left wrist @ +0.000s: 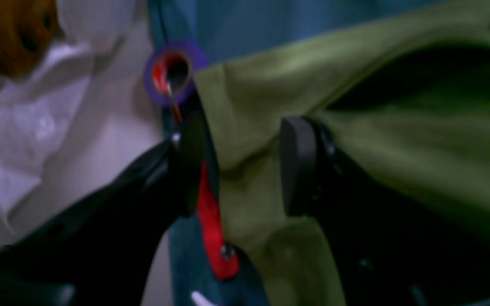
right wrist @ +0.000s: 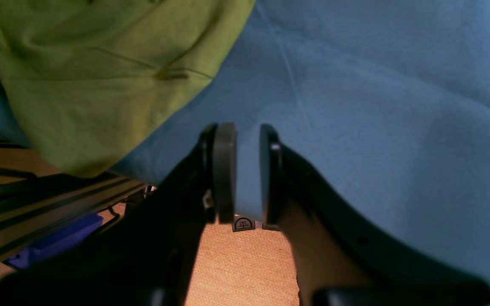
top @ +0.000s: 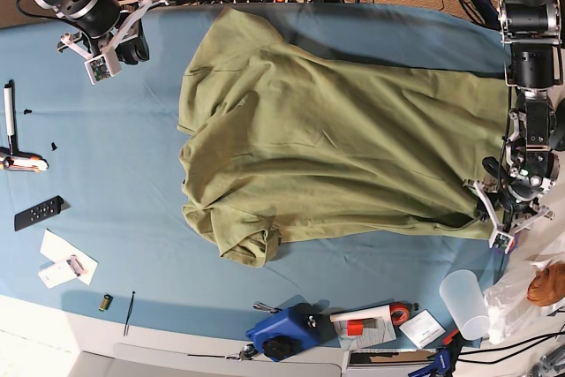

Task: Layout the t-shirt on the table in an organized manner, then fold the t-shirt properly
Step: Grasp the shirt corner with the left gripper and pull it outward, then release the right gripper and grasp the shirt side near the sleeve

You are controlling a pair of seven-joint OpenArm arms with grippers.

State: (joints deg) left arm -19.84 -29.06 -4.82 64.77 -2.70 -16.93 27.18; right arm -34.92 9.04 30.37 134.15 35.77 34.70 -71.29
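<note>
- Base view: the t-shirt [top: 335,147] lies spread across the middle of the blue surface [top: 115,183], mostly flattened, with one sleeve bunched into a crumpled fold at its lower left corner.
- Over at the shirt's far edge, on this view's right, the left hand [top: 505,209] sits right at the hem near the surface's edge.
- Left wrist view: the left hand [left wrist: 245,165] stands partly open, and a fold of olive fabric [left wrist: 355,140] lies between its two pads; the pads are apart from each other and not pinching the cloth.
- A red strap [left wrist: 213,229] and a roll of tape [left wrist: 172,74] show just beside that hand, blurred.
- Right wrist view: the right hand [right wrist: 248,174] is open only a narrow gap, holding nothing, with bare blue cloth [right wrist: 377,119] behind it and the shirt [right wrist: 100,72] off to one side.
- In the base view that right hand [top: 99,57] hangs at the top left corner, well apart from the shirt.
</note>
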